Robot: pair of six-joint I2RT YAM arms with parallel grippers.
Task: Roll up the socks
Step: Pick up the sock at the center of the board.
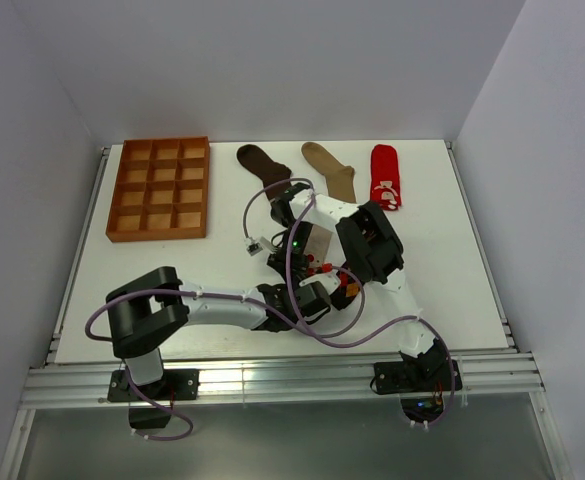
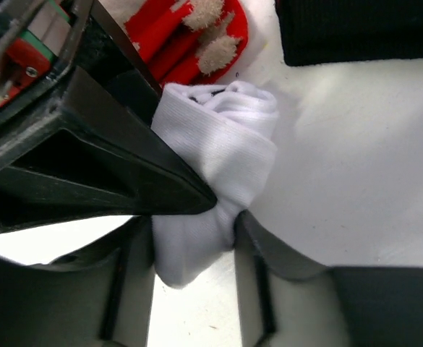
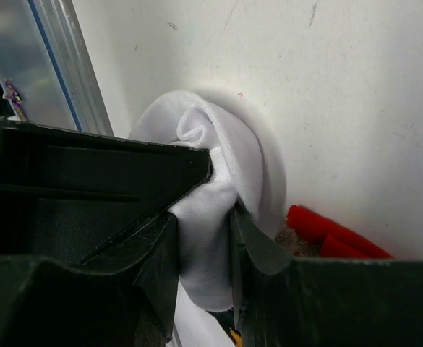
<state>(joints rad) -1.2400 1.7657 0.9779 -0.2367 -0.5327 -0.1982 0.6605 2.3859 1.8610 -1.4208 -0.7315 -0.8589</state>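
Observation:
Both grippers meet at the table's middle, each shut on the same white sock. In the left wrist view the sock (image 2: 222, 152) is a rolled bundle, its lower end pinched in my left gripper (image 2: 195, 235). In the right wrist view the sock (image 3: 211, 163) (image 1: 317, 262) is squeezed in my right gripper (image 3: 205, 217). From above, the left gripper (image 1: 315, 290) and right gripper hide it. The dark brown sock (image 1: 264, 168), tan sock (image 1: 332, 170) and red sock with white figure (image 1: 385, 177) lie flat at the back.
The orange-brown gridded tray (image 1: 160, 188) stands at the back left. A red and beige fabric piece (image 2: 189, 36) lies right beside the white sock; it also shows in the right wrist view (image 3: 327, 235). An orange bit (image 1: 352, 288) shows under the arms.

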